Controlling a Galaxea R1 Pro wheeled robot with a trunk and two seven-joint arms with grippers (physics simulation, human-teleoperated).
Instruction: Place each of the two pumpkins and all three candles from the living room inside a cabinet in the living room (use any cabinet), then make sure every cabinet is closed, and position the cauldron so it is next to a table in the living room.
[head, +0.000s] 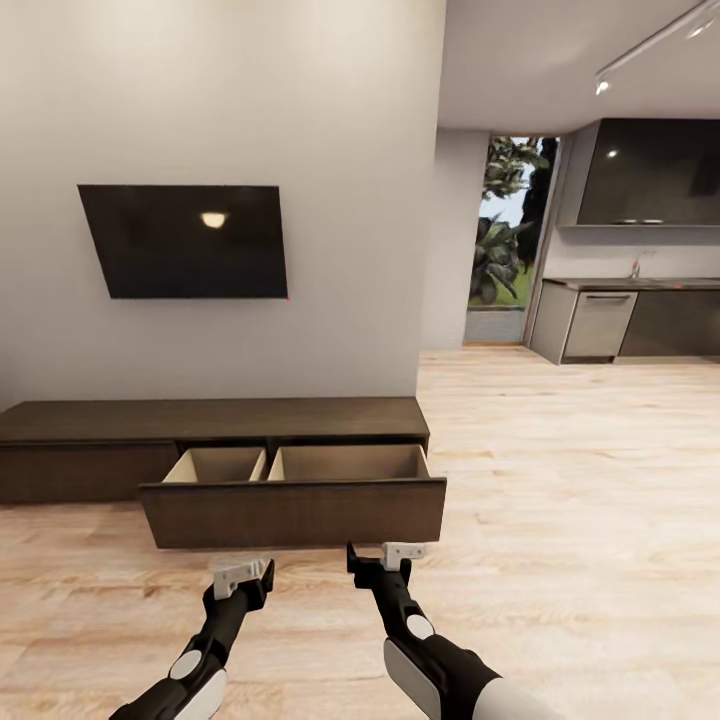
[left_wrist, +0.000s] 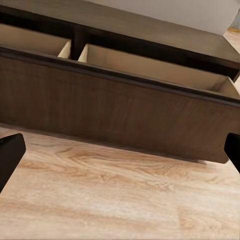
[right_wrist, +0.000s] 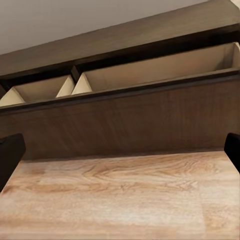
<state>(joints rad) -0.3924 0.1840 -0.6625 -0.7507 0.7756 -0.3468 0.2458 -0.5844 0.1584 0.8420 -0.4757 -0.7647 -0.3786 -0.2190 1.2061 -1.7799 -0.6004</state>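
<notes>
A long, low dark-brown wooden cabinet (head: 210, 420) stands against the wall below a black wall-mounted screen (head: 185, 241), its wide drawer (head: 295, 510) pulled out. Just in front of the drawer, the left gripper (head: 243, 577) and right gripper (head: 380, 556) hover over the pale wood floor (head: 560, 520), both spread wide, holding nothing.
</notes>
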